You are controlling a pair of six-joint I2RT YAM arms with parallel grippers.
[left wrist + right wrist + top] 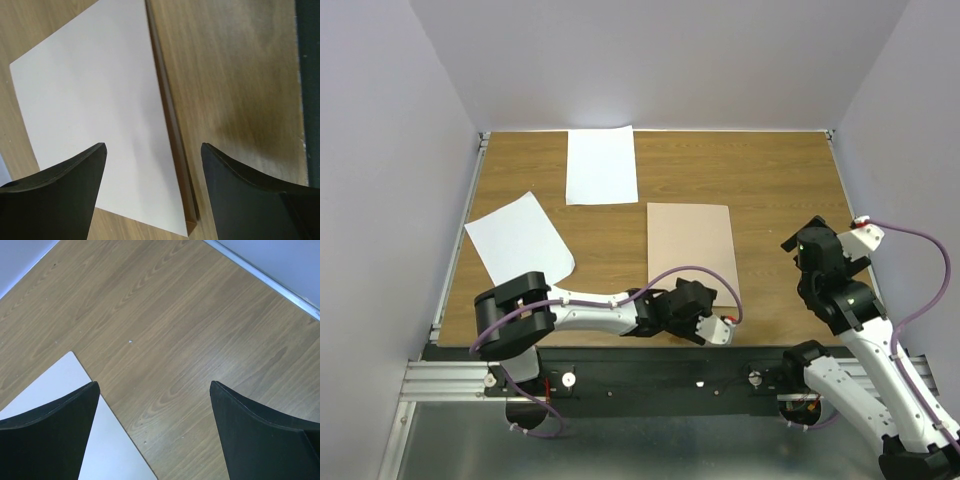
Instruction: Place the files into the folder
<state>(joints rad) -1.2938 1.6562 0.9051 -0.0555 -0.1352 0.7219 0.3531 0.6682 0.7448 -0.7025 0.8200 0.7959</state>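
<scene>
Your left claw (152,145) hangs with its fingers spread wide and nothing between them. Right under it is the near right edge of the closed, flat tan-brown cardboard folder (692,245), which lies on the wood-grain table (780,180). Your right claw (152,385) is equally wide and empty over bare wood, with the folder off to its left. Of the two plain white paper sheets, one (601,165) lies beyond the left claw, just past the folder's far left corner, and the other (520,238) lies well to that claw's left.

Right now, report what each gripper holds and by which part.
Nothing is held. The left gripper hangs open over an edge of the folder; the right gripper is open above the table.
</scene>
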